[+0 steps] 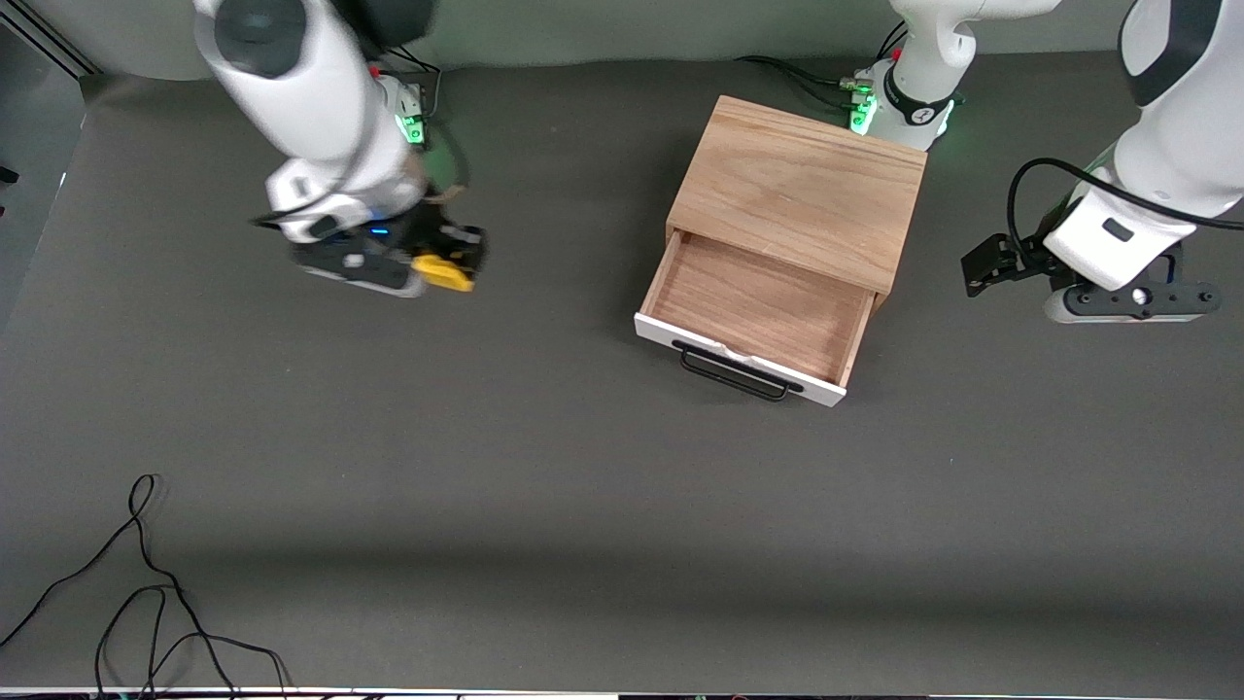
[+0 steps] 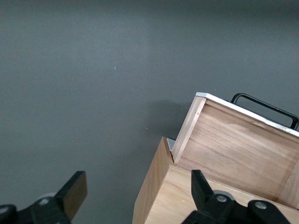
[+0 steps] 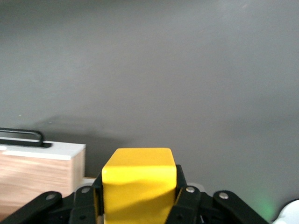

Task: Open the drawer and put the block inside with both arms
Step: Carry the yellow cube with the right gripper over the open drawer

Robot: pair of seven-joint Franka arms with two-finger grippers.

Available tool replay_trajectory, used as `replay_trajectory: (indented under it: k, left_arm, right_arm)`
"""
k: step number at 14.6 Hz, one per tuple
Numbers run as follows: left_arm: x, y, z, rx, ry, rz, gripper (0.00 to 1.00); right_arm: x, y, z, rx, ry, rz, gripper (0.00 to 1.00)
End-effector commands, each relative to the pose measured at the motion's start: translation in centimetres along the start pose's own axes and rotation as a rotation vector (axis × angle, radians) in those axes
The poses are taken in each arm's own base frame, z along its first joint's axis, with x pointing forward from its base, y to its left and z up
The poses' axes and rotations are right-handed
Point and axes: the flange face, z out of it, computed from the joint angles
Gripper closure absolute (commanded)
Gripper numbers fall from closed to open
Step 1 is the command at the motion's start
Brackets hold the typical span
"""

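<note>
Clamping the small bright yellow cube [image 3: 138, 184] between my two black fingers, my right gripper [image 1: 442, 264] is closed on the block's sides, so the block rides with me and its top face shows plainly in the right wrist view. I carry it over the dark grey table mat [image 1: 544, 506], well apart from the oak-coloured wooden box [image 1: 802, 190] and toward the right arm's end of the table from it. I judge the block is held up off the mat so that it can pass over the drawer's side wall rather than knock against it.

The wide shallow drawer with its white front panel [image 1: 736, 361] stands pulled well out of the box toward the front camera, its light wood floor bare and its black wire bar handle [image 1: 734, 373] hanging just in front of the panel. That open, unoccupied tray is where the block has to go, and nothing lies in it yet.

My left gripper [image 1: 1001, 264] waits over the mat beside the box, toward the left arm's end of the table, its fingers [image 2: 74, 192] spread apart and holding nothing. I take it that it waits clear of the drawer so my right arm has a free path across; the drawer's corner shows near it in the left wrist view.
</note>
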Motion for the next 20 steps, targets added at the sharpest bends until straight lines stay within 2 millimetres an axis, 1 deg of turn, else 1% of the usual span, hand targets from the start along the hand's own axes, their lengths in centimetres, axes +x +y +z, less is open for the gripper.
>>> replay_trajectory:
  k: [1,2,4,5,7,8,11,12,14,15,16,17,18,19,20]
  left_arm:
    - [-1.2,0.3,-2.0,0.013,0.005,0.028,0.0]
    - [-1.6,0.1,-2.1,0.017,-0.019,0.025,0.0]
    - [-1.7,-0.2,-2.1,0.02,-0.033,0.017,0.0]
    - [-1.8,0.3,-2.0,0.02,-0.032,0.025,0.0]
    - [-2.6,1.0,-2.5,0.025,-0.027,0.028,0.0]
    - [-2.8,1.4,-2.4,0.029,-0.03,0.035,0.0]
    - [-2.4,-0.3,-2.3,0.029,-0.036,0.018,0.0]
    - [-2.1,-0.6,-1.9,0.03,-0.053,0.012,0.0]
    - [-2.4,0.2,-1.9,0.032,-0.056,0.017,0.0]
    - [-2.4,0.2,-2.0,0.032,-0.054,0.015,0.0]
    - [-2.4,0.2,-1.9,0.032,-0.057,0.015,0.0]
    - [-2.4,0.1,-1.9,0.032,-0.057,0.014,0.0]
    - [-2.4,0.0,-1.9,0.033,-0.06,0.012,0.0]
    - [-2.4,-0.1,-1.8,0.034,-0.065,0.012,0.0]
    - [-2.4,-0.1,-1.8,0.034,-0.065,0.012,0.0]
  right_arm:
    - [-0.7,-6.0,1.6,0.001,0.011,0.065,0.57]
    - [-1.0,-7.1,2.2,0.0,0.01,0.091,0.57]
    - [-2.2,-9.6,3.5,0.01,0.016,0.128,0.58]
    - [-3.4,-11.1,4.1,0.02,0.022,0.128,0.58]
    - [-4.6,-12.9,5.4,0.024,0.023,0.148,0.58]
    - [-5.8,-14.0,6.1,0.025,0.027,0.14,0.58]
    - [-7.8,-16.6,8.1,0.052,0.035,0.138,0.59]
    - [-9.3,-18.1,9.5,0.068,0.041,0.14,0.59]
    - [-10.9,-19.9,11.5,0.079,0.044,0.154,0.59]
    - [-11.2,-20.6,12.4,0.083,0.044,0.166,0.59]
    - [-12.2,-21.4,13.7,0.079,0.044,0.172,0.59]
    - [-12.8,-21.9,14.7,0.075,0.044,0.17,0.59]
    - [-13.1,-22.2,15.9,0.062,0.042,0.167,0.59]
    - [-13.4,-22.4,16.7,0.057,0.043,0.161,0.59]
    - [-13.4,-22.5,17.5,0.05,0.04,0.161,0.59]
